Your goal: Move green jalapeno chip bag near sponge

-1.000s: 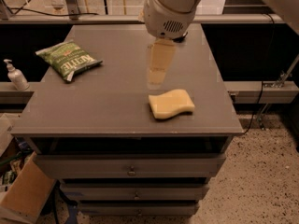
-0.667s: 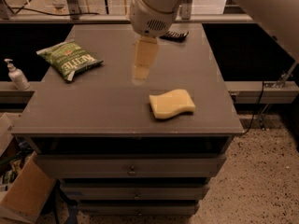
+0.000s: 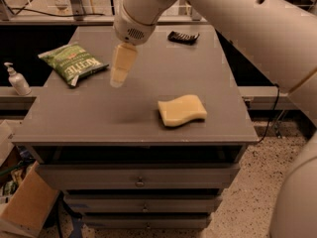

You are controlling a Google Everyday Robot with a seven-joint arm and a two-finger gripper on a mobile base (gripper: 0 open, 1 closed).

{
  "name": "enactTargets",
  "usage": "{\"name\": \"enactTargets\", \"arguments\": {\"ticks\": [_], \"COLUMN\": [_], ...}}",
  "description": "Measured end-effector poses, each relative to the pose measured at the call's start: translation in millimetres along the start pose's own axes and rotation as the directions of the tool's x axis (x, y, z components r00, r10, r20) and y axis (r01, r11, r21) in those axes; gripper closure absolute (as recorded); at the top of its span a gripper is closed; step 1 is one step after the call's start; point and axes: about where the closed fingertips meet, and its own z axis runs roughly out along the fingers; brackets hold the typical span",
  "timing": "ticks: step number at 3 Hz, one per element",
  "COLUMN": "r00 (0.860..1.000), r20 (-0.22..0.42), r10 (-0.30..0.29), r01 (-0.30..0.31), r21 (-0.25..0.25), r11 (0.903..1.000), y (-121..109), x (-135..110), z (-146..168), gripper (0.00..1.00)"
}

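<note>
The green jalapeno chip bag (image 3: 73,63) lies flat at the left edge of the grey table (image 3: 99,118), white lettering up. The pale yellow sponge (image 3: 182,110) with wavy edges lies near the table's front right. My gripper (image 3: 119,81) hangs from the white arm above the table's left middle, just right of the bag and well left of the sponge. It holds nothing that I can see.
A small black object (image 3: 183,36) lies at the table's back right. A white pump bottle (image 3: 16,79) stands on a ledge left of the table. Drawers (image 3: 141,181) sit below the tabletop; a cardboard box (image 3: 27,207) is on the floor at left.
My gripper and arm have moved left, from above the sponge toward the chip bag. The bag and sponge have not moved.
</note>
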Motion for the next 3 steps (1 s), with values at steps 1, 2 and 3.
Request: {"name": "enactTargets", "arguments": {"ticks": [1,2,3], "r00": [0.998,0.995,0.992], "r20": [0.032,0.046,0.052], "r10": [0.054,0.091,0.118], "r01": [-0.054,-0.092,-0.119], "r21": [-0.001,0.008,0.026], "r11": [0.9986,0.9958,0.9925], "y": [-10.7,-24.2,-38.7], "x": [-11.4,-24.2,-30.2], "z": [36.4,63.8,87.8], "gripper": [0.0,0.0,0.0]}}
